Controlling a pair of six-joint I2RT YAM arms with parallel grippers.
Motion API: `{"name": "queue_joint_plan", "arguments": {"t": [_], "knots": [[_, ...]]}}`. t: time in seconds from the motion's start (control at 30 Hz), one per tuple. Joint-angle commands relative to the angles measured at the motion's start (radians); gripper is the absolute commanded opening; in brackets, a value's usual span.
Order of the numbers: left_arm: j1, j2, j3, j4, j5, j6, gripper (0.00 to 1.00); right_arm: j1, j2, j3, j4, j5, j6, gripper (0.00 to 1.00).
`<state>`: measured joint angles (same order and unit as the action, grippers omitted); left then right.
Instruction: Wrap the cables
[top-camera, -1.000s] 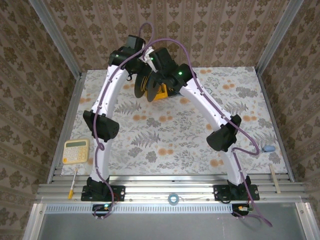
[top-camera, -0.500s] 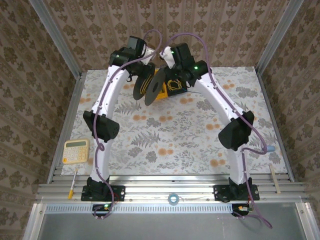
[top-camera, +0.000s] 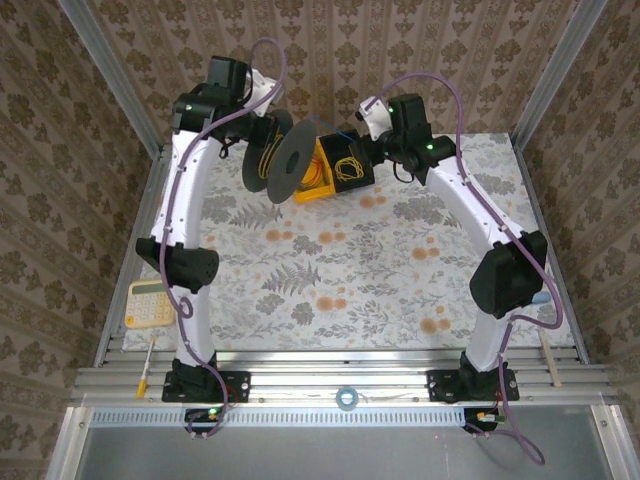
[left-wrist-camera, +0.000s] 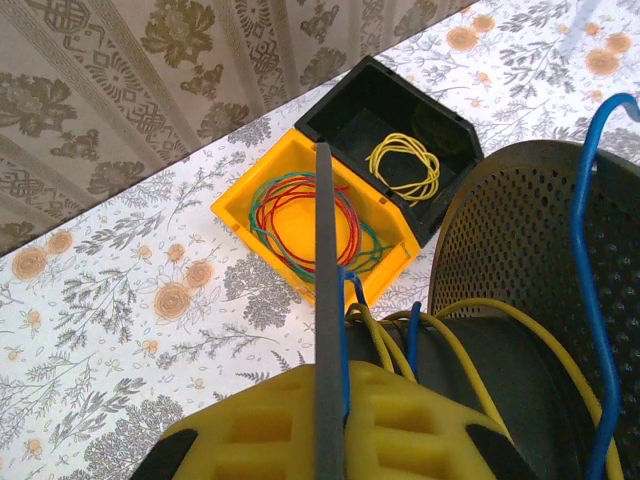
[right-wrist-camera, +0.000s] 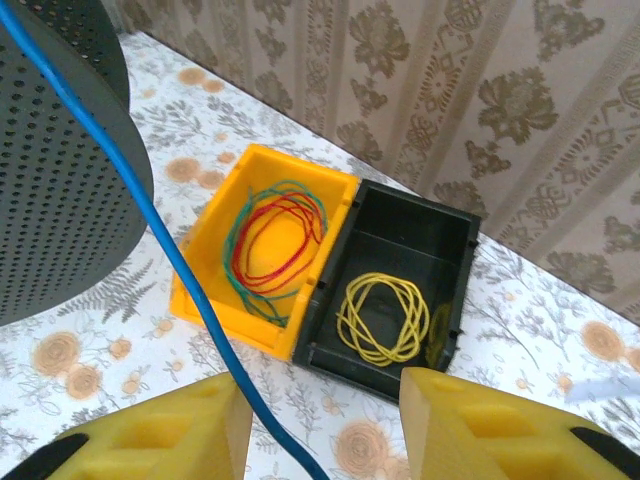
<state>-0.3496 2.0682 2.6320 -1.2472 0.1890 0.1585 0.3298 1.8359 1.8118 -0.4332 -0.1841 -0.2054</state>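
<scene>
- Right gripper (right-wrist-camera: 320, 392): released, jaws apart. The blue cable (right-wrist-camera: 150, 215) runs between them and is not pinched.
- Left gripper (left-wrist-camera: 328, 372): clenched on a flange of the reel (left-wrist-camera: 520, 230), which it holds above the table's far edge.
- Progress: the yellow cable (left-wrist-camera: 375, 335) and some blue turns sit on the hub. Loose blue cable is left to wind.
- Not visible: both cable ends and the number of turns.
</scene>
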Motion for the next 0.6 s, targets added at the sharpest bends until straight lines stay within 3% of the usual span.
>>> {"name": "queue_joint_plan", "arguments": {"t": [0.0,0.2,0.37,0.57], "knots": [[0.026,-0.057,0.035,-0.008,0.026,0.018,0.00,-0.033,-0.031,-0.023,0.029,-0.020,0.003,0.45],[0.038,-0.085,0.038,-0.016,0.087,0.020,0.00,-0.043,-0.030,-0.051,0.038,-0.039,-0.033,0.52],[0.048,-0.109,0.040,-0.026,0.127,0.035,0.00,-0.045,-0.039,-0.084,0.055,-0.027,-0.074,0.74],[0.053,-0.129,0.040,-0.040,0.172,0.047,0.00,-0.052,-0.042,-0.123,0.088,-0.020,-0.105,0.75]]}}
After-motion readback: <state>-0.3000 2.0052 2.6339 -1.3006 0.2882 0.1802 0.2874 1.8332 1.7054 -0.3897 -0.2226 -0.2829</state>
